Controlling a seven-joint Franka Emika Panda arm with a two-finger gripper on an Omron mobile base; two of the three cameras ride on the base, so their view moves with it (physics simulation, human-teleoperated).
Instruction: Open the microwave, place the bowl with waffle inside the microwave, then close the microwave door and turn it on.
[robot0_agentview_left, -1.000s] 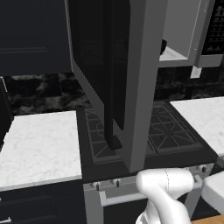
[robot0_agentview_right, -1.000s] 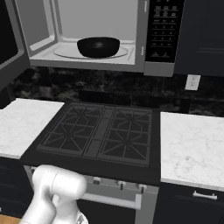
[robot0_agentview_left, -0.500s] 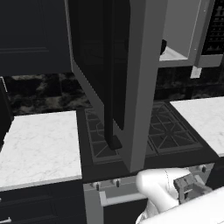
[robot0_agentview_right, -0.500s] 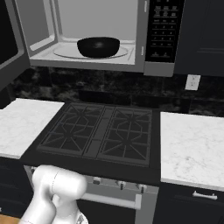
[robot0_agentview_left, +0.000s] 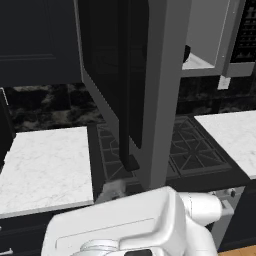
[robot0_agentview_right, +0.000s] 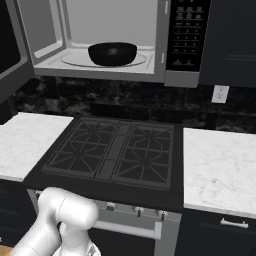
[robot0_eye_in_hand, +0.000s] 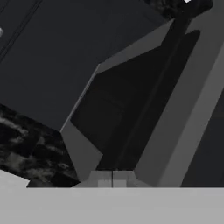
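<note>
The bowl (robot0_agentview_right: 112, 53) sat inside the microwave (robot0_agentview_right: 107, 35) — next I had to swing the door (robot0_agentview_left: 135, 85) shut, gripper (robot0_eye_in_hand: 112, 178) pinched closed, empty.

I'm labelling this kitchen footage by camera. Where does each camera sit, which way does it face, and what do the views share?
Left base view: behind the arm's left, looking forward and down at the open microwave door edge-on, stove behind; white arm at the bottom.
Right base view: behind the arm's right, facing the open microwave with the bowl inside, above the stove; white arm lower left.
Hand view: on the hand, looking up along the door's handle; shut fingers at the bottom.
Shared: both base views show microwave, stove and counters.
</note>
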